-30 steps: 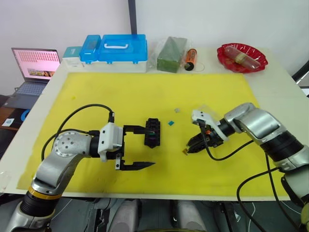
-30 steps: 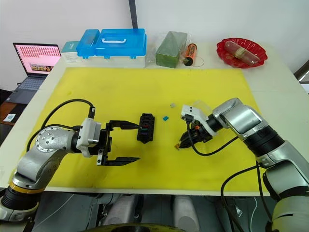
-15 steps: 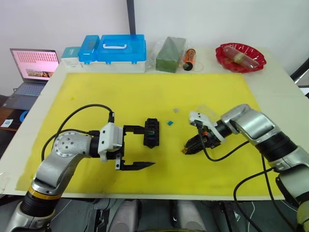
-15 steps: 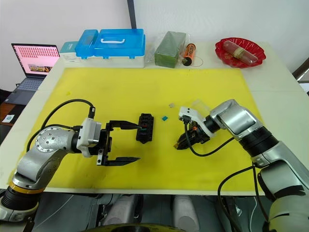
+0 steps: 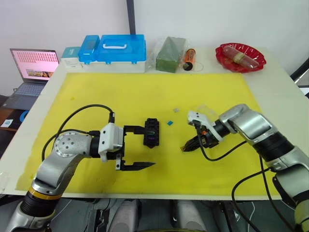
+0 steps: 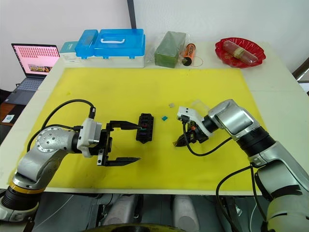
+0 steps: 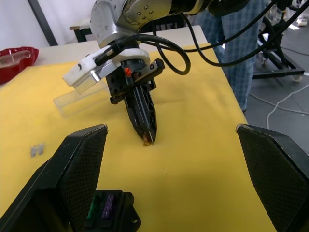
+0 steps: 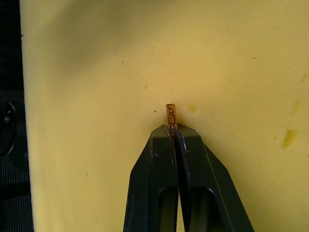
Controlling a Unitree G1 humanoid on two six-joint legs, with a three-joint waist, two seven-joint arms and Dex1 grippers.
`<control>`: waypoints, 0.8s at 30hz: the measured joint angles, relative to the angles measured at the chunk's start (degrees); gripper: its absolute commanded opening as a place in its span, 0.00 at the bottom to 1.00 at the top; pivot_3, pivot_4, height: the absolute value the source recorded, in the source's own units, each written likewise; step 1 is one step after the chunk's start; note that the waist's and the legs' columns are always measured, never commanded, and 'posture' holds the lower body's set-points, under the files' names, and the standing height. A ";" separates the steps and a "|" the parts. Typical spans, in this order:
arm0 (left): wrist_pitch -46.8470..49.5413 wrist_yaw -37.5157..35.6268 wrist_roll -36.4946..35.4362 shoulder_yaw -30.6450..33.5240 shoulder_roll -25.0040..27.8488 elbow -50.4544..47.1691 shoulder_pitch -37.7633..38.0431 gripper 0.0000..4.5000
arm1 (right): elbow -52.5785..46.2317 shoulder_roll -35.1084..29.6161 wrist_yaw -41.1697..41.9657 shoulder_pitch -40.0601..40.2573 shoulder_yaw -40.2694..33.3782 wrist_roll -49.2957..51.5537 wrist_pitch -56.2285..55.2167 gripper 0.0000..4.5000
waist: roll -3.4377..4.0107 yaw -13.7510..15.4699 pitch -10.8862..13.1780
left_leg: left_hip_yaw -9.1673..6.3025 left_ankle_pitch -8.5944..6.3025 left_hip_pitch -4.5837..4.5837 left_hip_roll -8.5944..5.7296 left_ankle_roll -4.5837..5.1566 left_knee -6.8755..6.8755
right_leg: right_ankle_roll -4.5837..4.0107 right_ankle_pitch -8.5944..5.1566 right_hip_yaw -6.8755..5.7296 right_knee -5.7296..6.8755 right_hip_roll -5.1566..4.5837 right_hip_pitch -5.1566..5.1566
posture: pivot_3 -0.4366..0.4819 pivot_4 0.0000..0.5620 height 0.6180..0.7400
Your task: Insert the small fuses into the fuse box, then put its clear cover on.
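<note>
Fingers of my right gripper point(image 8: 172, 133) are pressed together on a tan fuse point(image 8: 170, 114), which sticks out past the tips, its end at the yellow mat point(image 5: 120, 92). I see the same pinch from the left wrist view, the black tips pointing down at the mat. Just behind this gripper, toward the table's far side, lies the clear cover point(image 7: 79, 99), flat on the mat. Further to its left I see a teal fuse point(image 5: 170, 123) and a small grey fuse point(image 5: 176, 110), both loose on the mat and apart from each other. Beyond them sits the fuse box point(image 5: 152, 133), with green and purple fuses already seated in its slots, as the left wrist view shows. My left gripper point(image 5: 143, 147) is spread wide and holds nothing; its far finger is held in the air, its tip over the fuse box, its near finger is well clear. Along the far table edge, well away from both grippers, I see a blue-lidded storage case point(image 5: 115, 52), a green block point(image 5: 171, 54) and a red dish point(image 5: 240, 56).
</note>
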 measured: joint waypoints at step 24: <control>3.92 3.62 -3.60 6.13 1.83 -1.21 4.36 1.00 | -20.81 5.02 -21.07 12.37 -18.56 14.15 17.00 0.01 | 0.00 0.13 0.00 | -0.05 0.00 -0.01 0.04 -0.01 -0.01 | -0.01 0.00 0.03 0.04 -0.05 0.00 | 0.48 0.27 1.00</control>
